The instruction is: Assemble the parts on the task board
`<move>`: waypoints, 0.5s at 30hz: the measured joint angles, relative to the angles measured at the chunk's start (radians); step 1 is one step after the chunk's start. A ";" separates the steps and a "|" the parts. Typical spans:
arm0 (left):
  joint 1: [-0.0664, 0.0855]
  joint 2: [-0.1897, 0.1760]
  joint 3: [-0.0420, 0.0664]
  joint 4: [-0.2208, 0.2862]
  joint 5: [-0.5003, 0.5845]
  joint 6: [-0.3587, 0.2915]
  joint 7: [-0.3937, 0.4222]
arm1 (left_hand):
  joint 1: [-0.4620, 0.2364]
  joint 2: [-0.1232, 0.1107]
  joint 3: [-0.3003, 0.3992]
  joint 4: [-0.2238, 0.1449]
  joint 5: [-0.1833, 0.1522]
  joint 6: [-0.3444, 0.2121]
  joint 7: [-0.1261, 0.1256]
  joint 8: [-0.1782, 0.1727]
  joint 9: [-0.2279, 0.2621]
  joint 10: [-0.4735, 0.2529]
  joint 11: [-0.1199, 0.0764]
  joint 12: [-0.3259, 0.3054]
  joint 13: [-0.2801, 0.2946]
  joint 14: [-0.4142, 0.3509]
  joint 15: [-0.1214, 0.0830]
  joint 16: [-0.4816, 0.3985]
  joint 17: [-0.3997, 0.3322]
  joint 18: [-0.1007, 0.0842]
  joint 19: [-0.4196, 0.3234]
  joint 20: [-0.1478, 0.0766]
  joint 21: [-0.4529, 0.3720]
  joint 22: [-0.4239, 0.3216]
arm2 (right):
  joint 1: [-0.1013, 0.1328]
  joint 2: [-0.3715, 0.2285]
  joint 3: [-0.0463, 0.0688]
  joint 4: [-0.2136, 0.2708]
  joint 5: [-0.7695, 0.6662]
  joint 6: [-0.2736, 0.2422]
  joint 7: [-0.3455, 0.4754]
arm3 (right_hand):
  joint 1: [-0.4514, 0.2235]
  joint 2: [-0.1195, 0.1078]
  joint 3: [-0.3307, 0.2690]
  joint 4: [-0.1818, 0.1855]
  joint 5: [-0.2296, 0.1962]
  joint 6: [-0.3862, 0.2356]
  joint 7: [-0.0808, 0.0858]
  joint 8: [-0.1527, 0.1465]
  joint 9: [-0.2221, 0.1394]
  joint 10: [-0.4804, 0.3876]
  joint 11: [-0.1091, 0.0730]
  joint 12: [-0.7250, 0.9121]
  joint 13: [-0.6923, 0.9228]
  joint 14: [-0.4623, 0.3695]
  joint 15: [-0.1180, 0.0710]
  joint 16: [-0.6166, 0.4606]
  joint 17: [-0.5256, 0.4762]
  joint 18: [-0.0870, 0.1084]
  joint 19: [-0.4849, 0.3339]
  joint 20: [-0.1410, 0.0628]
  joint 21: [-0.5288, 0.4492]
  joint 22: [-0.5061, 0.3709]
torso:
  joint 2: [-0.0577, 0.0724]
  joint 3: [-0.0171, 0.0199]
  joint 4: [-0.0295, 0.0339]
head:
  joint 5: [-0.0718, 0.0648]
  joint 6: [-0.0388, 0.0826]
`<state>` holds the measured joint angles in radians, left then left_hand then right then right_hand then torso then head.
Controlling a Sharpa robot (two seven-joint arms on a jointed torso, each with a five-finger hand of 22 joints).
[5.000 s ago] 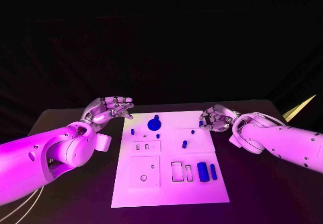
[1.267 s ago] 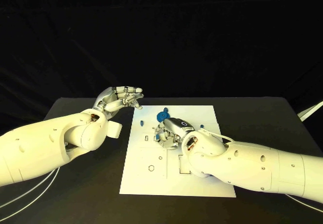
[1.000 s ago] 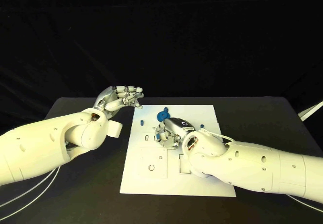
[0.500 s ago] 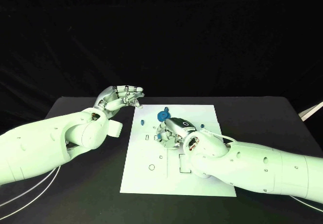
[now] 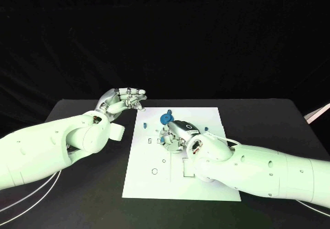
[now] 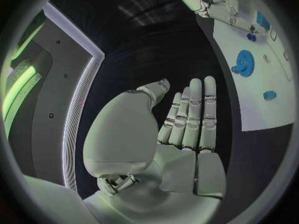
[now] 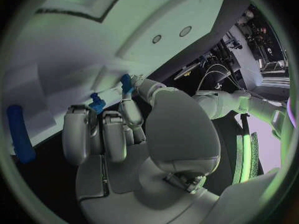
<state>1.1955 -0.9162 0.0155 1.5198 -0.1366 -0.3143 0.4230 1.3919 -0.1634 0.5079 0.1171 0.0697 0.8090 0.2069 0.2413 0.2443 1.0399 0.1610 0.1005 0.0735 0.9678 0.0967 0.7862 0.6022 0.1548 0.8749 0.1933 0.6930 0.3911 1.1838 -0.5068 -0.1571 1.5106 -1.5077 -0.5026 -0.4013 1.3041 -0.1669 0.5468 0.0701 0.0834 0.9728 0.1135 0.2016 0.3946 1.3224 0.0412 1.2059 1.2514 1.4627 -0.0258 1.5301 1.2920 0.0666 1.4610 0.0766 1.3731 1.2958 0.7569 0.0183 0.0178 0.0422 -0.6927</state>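
Note:
The white task board (image 5: 206,114) lies in the middle of the black table. A blue gear (image 5: 166,118) (image 6: 243,63) stands near its far edge, and a small blue peg (image 5: 145,125) (image 6: 269,95) is to the gear's left. My right hand (image 5: 176,135) (image 7: 118,129) reaches down over the board's middle. Its fingertips pinch a small blue part (image 7: 126,83) (image 5: 163,140) above the board, next to another small blue piece (image 7: 96,104). My left hand (image 5: 124,101) (image 6: 187,119) is raised beside the board's far left corner and holds nothing.
A long blue cylinder (image 7: 20,133) lies on the board near my right hand. Cut-out slots (image 5: 154,171) mark the board's near half, partly covered by my right forearm (image 5: 261,167). Black table (image 5: 275,124) surrounds the board.
Over five seconds my right hand came from the board's right edge to its middle. In the last second it has stayed there. My left hand has kept its place.

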 measured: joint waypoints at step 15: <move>0.000 -0.001 0.000 0.000 0.000 0.001 -0.001 | 0.000 0.000 0.000 0.000 0.000 0.000 0.000 0.000 0.000 0.000 0.000 0.000 0.000 0.000 0.000 0.000 0.000 0.000 0.000 0.000 0.000 0.000 | -0.001 0.001 -0.001 -0.005 0.000 0.000 0.007 | -0.044 -0.044 0.000 0.000 0.025 -0.020 0.019 0.042 0.009 0.000 0.000 -0.033 -0.016 0.000 0.001 0.000 0.000 0.000 0.000 0.000 0.000 0.000 | 0.000 0.0006 -0.0007 | -0.002 0.002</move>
<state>1.1955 -0.9175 0.0153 1.5202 -0.1366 -0.3136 0.4218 1.3919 -0.1634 0.5079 0.1171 0.0697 0.8090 0.2070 0.2413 0.2443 1.0399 0.1610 0.1005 0.0735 0.9678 0.0967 0.7862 0.6021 0.1548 0.8747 0.1934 0.6930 0.3911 1.1832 -0.5058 -0.1578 1.5060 -1.5077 -0.5029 -0.3940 1.2606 -0.2105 0.5465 0.0703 0.1085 0.9526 0.1326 0.2440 0.4038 1.3219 0.0416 1.1731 1.2358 1.4629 -0.0252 1.5299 1.2920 0.0667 1.4611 0.0769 1.3727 1.2958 0.7565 0.0189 0.0172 0.0405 -0.6907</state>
